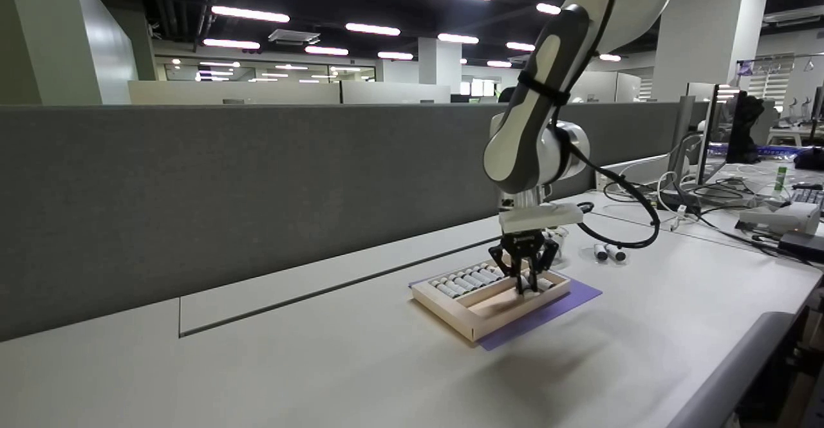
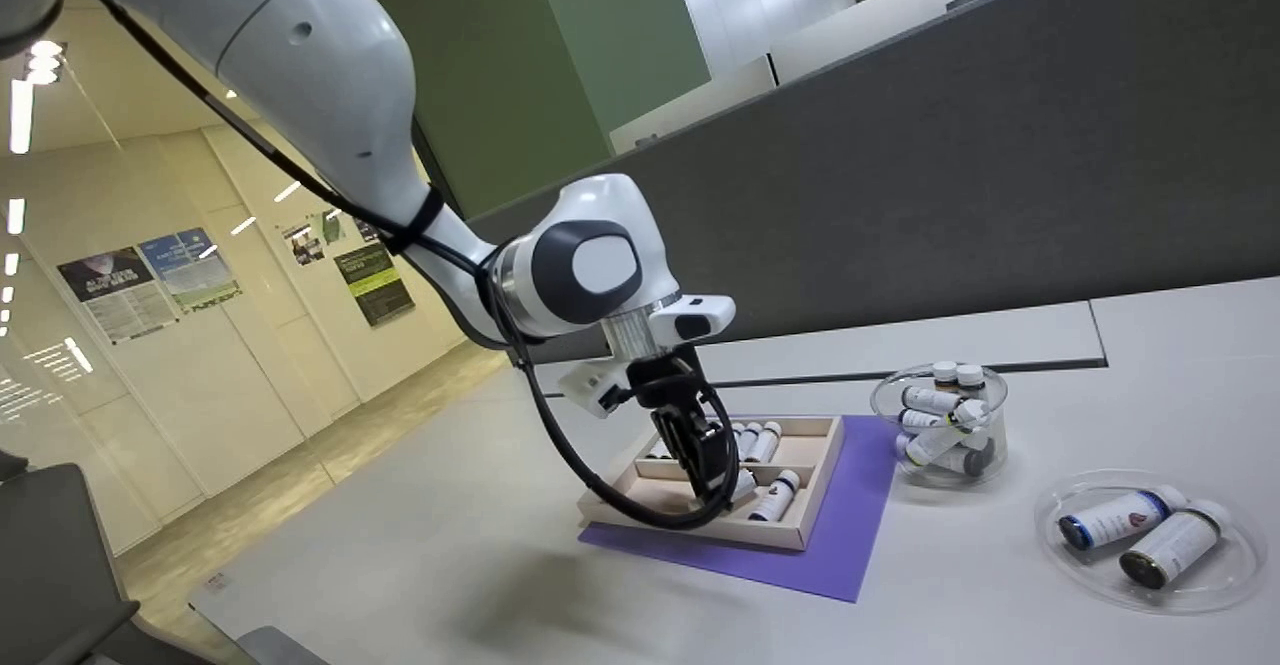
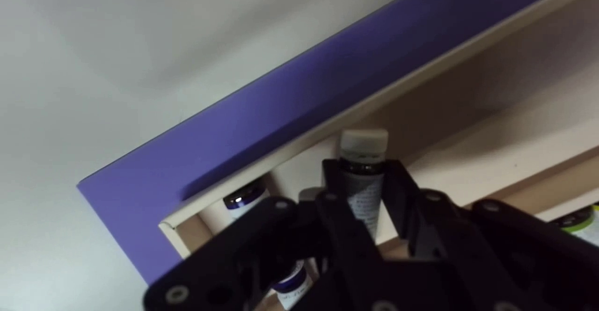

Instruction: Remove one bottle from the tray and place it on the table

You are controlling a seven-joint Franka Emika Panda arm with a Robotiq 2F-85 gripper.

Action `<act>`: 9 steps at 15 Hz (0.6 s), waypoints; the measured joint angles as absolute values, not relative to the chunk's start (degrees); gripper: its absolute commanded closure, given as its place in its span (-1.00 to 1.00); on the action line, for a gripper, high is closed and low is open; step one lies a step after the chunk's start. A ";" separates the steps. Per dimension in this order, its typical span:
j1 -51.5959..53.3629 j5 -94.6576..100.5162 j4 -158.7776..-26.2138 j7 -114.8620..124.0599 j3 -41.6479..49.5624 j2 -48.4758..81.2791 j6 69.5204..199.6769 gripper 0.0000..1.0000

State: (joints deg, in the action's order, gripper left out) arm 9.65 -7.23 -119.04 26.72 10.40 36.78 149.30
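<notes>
Nearest in the wrist view, the pincer (image 3: 361,166) nips one white-capped bottle (image 3: 365,189) from both sides, in or barely above the tray (image 1: 450,316), exact height unclear, presumably so it cannot slip on its way to the bench (image 1: 290,376).

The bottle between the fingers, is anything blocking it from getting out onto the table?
Yes, sideways: in the wrist view the wall of the tray runs just past the capped end of the bottle. Beyond it lies the flat purple sheet, then the table. Lifting the bottle over that wall should probably suffice.
</notes>
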 measured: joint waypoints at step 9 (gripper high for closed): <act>2.63 -7.99 -118.38 25.72 9.70 27.78 141.11 0.90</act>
State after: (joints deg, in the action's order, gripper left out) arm 2.63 -7.99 -118.38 25.72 9.70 27.78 141.11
